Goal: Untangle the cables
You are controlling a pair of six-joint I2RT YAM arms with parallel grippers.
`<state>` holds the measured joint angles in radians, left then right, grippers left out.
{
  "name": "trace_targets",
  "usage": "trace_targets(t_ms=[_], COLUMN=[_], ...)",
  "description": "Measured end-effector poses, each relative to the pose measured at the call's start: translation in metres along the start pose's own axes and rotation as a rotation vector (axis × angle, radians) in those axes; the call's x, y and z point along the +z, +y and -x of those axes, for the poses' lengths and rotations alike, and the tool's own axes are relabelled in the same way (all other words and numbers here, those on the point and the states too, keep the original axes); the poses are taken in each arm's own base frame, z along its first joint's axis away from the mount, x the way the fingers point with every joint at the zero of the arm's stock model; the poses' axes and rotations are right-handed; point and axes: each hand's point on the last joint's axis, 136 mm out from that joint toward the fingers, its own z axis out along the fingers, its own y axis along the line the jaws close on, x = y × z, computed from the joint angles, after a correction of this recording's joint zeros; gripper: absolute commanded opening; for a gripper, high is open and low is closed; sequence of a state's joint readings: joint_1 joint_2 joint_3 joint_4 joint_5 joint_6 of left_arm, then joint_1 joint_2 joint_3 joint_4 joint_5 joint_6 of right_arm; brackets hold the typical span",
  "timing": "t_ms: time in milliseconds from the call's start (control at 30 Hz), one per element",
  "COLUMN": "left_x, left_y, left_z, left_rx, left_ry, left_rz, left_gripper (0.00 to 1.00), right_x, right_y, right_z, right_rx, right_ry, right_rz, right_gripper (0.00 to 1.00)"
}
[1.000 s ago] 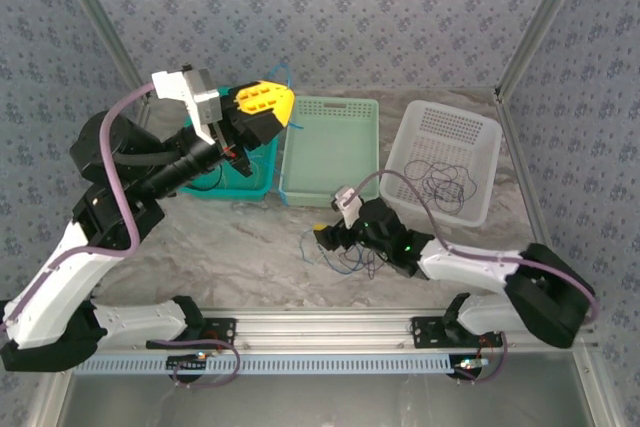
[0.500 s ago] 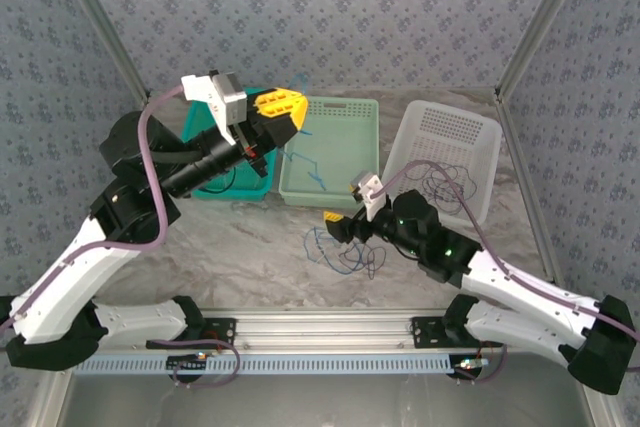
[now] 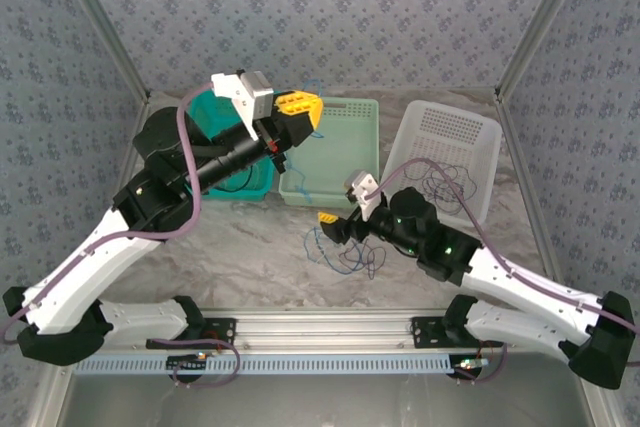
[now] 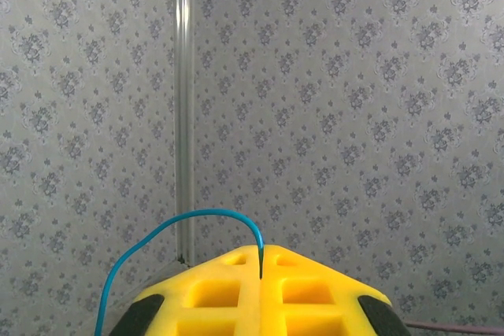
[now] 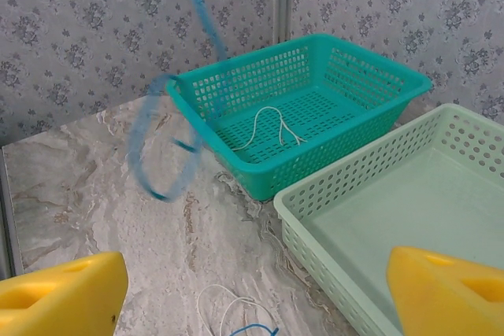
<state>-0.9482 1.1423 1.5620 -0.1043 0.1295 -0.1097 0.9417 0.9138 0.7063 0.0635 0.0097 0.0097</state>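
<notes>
A thin blue floppy cable (image 4: 197, 214) is pinched in the closed left jaws and held raised above a pale green perforated plastic basket (image 3: 345, 102), with its tail seen hanging in a blurred loop over the grey marbled table (image 5: 71, 194). The right jaws are held wide open and empty, well above a tangle of blue and dark wires (image 3: 345, 255) on the table. A whitish cable (image 5: 272, 127) is seen in the teal plastic basket (image 5: 370, 76), and dark loops (image 3: 445, 182) in the white basket (image 3: 455, 112). The cables are judged very light, limp and snag-prone, best gripped at a single free strand, not a crossing.
</notes>
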Motion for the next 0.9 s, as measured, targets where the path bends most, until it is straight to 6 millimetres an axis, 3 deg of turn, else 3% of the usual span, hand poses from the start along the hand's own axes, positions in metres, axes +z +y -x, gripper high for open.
trace_targets(t_ms=[300, 633, 900], left_x=[0.009, 0.019, 0.02], left_y=[0.005, 0.008, 0.008], left_z=[-0.01, -0.02, -0.019], left_rx=[-0.028, -0.047, -0.061], left_ry=[0.016, 0.031, 0.025], left_rz=[0.014, 0.013, 0.005], left_gripper=[0.01, 0.01, 0.01], right_x=[0.015, 0.021, 0.033], right_y=[-0.002, -0.041, -0.037], right_z=[0.002, 0.012, 0.006], right_rx=[-0.035, -0.038, -0.036], right_ry=[0.017, 0.013, 0.032], right_rz=[-0.015, -0.126, -0.089], right_gripper=[0.87, 0.84, 0.78])
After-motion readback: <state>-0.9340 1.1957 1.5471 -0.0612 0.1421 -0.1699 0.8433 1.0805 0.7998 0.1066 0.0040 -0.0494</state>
